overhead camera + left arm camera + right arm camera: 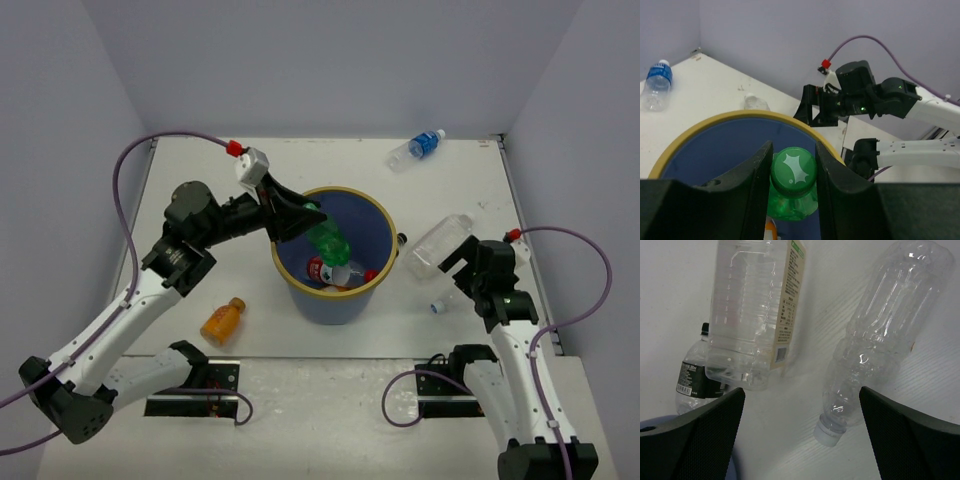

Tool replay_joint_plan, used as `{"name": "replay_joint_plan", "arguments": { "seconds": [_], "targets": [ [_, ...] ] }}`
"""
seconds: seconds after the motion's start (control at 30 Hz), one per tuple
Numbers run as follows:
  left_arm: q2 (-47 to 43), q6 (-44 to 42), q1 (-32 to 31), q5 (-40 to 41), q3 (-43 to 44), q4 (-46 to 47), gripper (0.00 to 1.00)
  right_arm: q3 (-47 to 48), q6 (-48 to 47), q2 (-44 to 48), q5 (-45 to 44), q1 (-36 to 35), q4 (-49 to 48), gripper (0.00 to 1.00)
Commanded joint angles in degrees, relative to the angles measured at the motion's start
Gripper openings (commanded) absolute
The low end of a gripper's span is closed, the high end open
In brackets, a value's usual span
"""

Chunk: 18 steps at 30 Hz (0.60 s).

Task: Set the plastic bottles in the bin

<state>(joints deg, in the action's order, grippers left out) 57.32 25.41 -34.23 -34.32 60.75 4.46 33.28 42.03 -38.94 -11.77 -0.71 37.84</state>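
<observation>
Top view: a white desk (200,180) with the round blue bin (385,218) at its middle. The left claw (303,218) reaches over the bin's left rim, closed on the cap of a green bottle (326,241) that hangs tilted inside the bin's opening. A red-labelled bottle (330,270) lies in the bin below it. An orange bottle (223,320) lies on the desk towards the near left corner. A blue-labelled bottle (418,148) lies by the far right corner. A large clear bottle (440,243) lies just right of the bin, with the right claw (458,262) beside it near the right edge.

Left wrist view: both black fingers (757,185) press against the green cap, over the bin's blue inside.

Right wrist view: the right claw is spread wide and holds nothing. Beneath it on the desk lie a tan-labelled clear bottle (755,315) and a plain clear bottle (880,335), side by side but apart. A small black-labelled bottle (692,382) sits by the left finger.
</observation>
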Motion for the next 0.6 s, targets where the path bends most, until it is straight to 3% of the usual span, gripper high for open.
{"name": "replay_joint_plan", "arguments": {
  "seconds": [0.0,0.1,0.17,0.23,0.27,0.33,0.57],
  "targets": [
    [1.92,-3.21,-1.50,2.93,0.33,1.48,0.25,-0.97,4.06,0.79,1.22,1.23,3.55,0.99],
    [1.93,-4.27,-1.63,3.71,0.33,1.25,0.53,-2.45,6.14,0.38,1.14,2.20,3.48,0.99],
    [1.85,-4.72,-1.63,3.80,0.38,1.25,0.66,-2.57,7.05,-0.66,-0.01,2.29,3.42,0.99],
    [1.71,-5.06,-1.63,3.60,0.59,1.25,0.91,-2.43,8.18,-2.42,-2.42,2.30,3.27,0.99],
    [1.70,-5.10,-1.63,3.48,0.67,1.25,0.96,-2.43,8.41,-2.94,-3.04,2.30,3.12,0.99],
    [1.96,-5.19,-1.63,3.29,1.07,1.22,1.00,-2.37,8.52,-3.86,-3.60,2.33,2.50,0.99],
    [4.36,-6.69,-1.64,4.13,6.16,-2.41,1.00,-3.63,8.97,-5.41,-4.15,2.61,-0.55,0.99]
  ]
}}
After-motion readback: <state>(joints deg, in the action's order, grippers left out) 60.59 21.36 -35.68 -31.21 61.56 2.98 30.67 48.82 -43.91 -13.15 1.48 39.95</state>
